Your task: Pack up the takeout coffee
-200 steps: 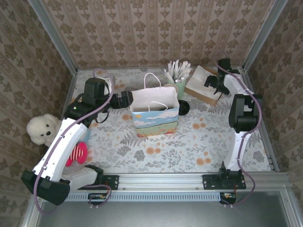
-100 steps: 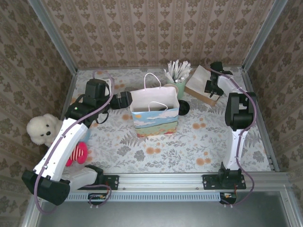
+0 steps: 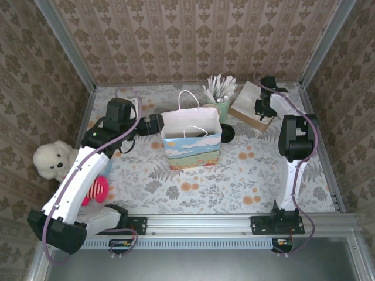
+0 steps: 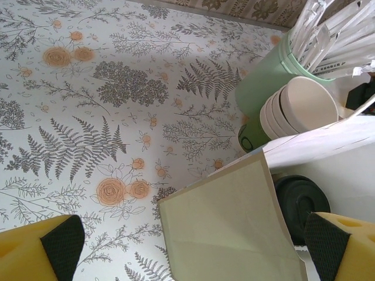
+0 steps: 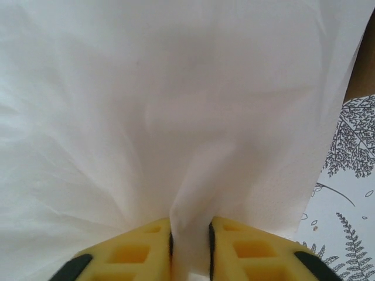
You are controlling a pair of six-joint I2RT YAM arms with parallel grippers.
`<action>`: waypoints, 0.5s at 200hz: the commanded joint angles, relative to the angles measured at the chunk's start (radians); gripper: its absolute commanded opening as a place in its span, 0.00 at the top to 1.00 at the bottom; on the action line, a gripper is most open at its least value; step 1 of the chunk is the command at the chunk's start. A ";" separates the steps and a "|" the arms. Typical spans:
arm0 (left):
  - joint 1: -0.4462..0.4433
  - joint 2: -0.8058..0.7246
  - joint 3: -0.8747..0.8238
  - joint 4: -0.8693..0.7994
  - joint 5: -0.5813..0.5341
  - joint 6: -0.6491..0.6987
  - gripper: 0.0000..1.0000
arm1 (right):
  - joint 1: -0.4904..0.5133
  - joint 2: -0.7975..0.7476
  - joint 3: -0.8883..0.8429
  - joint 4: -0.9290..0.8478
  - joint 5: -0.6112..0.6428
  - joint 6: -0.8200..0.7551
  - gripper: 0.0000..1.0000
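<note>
The takeout coffee shows by its round black lid (image 4: 299,202), low between the paper bag's olive side panel (image 4: 228,228) and its white wall; from above a dark shape (image 3: 198,133) sits in the bag's mouth. The bag (image 3: 192,146), printed with sky and flowers, stands mid-table. My left gripper (image 3: 153,124) is open at the bag's left side, its yellow fingers (image 4: 44,249) wide apart with nothing between them. At the back right, my right gripper (image 3: 262,108) is shut on a fold of white napkin (image 5: 176,117), pinched between the yellow fingers (image 5: 126,257).
A pale-green cup of white sticks (image 3: 218,99) stands behind the bag, with lidless cream-lined cups (image 4: 296,108) standing beside it. A black round thing (image 3: 227,133) lies right of the bag. The napkin tops a brown stack (image 3: 249,105). A white plush toy (image 3: 51,159) sits far left.
The right gripper moved slightly left and down onto the napkin stack and closed on a fold of napkin. The left arm and the bag have not moved.
</note>
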 commanded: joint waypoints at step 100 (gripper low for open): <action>-0.004 -0.008 -0.011 0.050 0.001 -0.010 0.00 | 0.005 -0.335 -0.300 0.371 -0.016 -0.017 1.00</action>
